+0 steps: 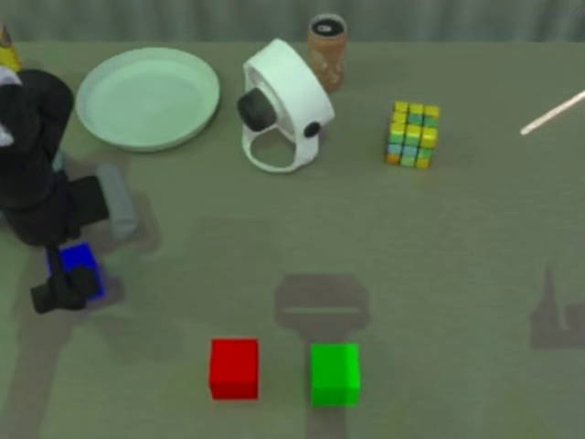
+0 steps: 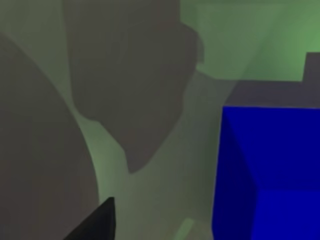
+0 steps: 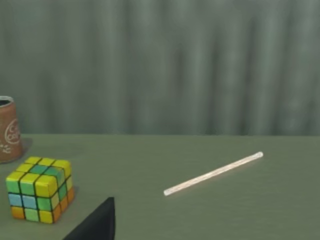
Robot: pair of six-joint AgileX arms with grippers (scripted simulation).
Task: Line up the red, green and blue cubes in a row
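Observation:
The red cube (image 1: 234, 369) and the green cube (image 1: 335, 373) sit side by side near the table's front edge, a small gap between them. The blue cube (image 1: 80, 261) lies apart at the left, partly hidden under my left arm. My left gripper (image 1: 66, 285) hangs low over it, open. In the left wrist view the blue cube (image 2: 270, 175) fills one side, with one dark fingertip (image 2: 102, 220) apart from it on the other. My right arm is outside the top view. The right wrist view shows a single fingertip (image 3: 102, 220) above bare table with nothing held.
At the back stand a pale green plate (image 1: 148, 98), a white round device with a black hub (image 1: 279, 105) and a brown cup (image 1: 326, 50). A multicoloured puzzle cube (image 1: 413, 134) sits back right, with a thin pale stick (image 1: 553, 112) beyond it.

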